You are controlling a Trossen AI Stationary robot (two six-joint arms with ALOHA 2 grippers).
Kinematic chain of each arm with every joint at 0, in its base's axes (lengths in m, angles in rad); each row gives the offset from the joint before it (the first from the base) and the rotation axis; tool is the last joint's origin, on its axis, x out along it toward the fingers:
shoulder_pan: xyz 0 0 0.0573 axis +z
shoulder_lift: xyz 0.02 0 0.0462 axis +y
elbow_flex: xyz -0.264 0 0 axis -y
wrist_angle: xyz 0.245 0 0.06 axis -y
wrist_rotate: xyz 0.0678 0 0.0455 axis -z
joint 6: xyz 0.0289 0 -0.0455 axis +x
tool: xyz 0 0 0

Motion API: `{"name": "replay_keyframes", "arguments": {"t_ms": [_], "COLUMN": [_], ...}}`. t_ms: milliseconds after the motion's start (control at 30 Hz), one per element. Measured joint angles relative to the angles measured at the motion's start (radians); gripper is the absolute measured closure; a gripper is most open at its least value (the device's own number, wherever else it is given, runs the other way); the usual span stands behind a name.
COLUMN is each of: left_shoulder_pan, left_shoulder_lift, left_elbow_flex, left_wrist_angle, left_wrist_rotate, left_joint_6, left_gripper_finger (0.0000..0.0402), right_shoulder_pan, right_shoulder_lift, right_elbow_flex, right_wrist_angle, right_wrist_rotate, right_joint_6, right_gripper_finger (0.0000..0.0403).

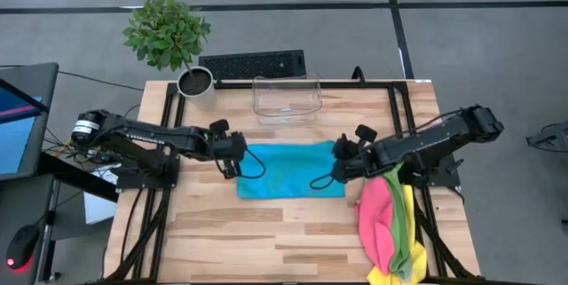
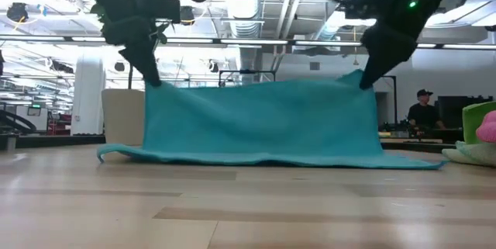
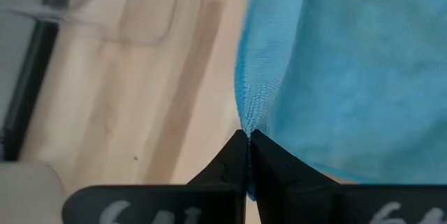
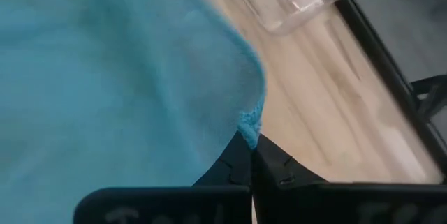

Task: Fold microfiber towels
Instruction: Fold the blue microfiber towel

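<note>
Nearest the front edge, a heap of pink, sage-green and yellow microfiber towels [image 1: 393, 232] lay waiting by the right arm's base. Mid-table, the bright blue microfiber towel [image 1: 291, 170] hung as a curtain, its lower hem on the pale wooden table [image 1: 231, 232]. The left gripper [image 3: 247, 139] pinched one raised corner, fingers pressed together; the right gripper [image 4: 249, 144] pinched the other. To fold cleanly, both should probably travel level and together, keeping the top edge taut so corners meet. Behind stood a clear plastic bin [image 1: 286, 97], apparently empty.
</note>
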Motion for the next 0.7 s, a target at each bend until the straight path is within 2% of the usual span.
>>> {"name": "replay_keyframes", "arguments": {"t_ms": [267,700], "left_shoulder_pan": [-0.111,-0.233], "left_shoulder_lift": [0.000,0.000], "left_elbow_flex": [-0.017,-0.017], "left_wrist_angle": [0.028,0.063], "left_wrist_rotate": [0.001,0.016], "left_joint_6": [-0.120,-0.221], "left_gripper_finger": [0.0401,0.0401], "right_shoulder_pan": [0.132,0.246], "right_shoulder_lift": [0.003,0.194], "right_elbow_flex": [0.000,-0.001], "right_wrist_angle": [-0.029,0.015], "right_wrist_rotate": [-0.002,-0.007], "right_joint_6": [0.167,0.298], "right_gripper_finger": [0.0389,0.0386]}}
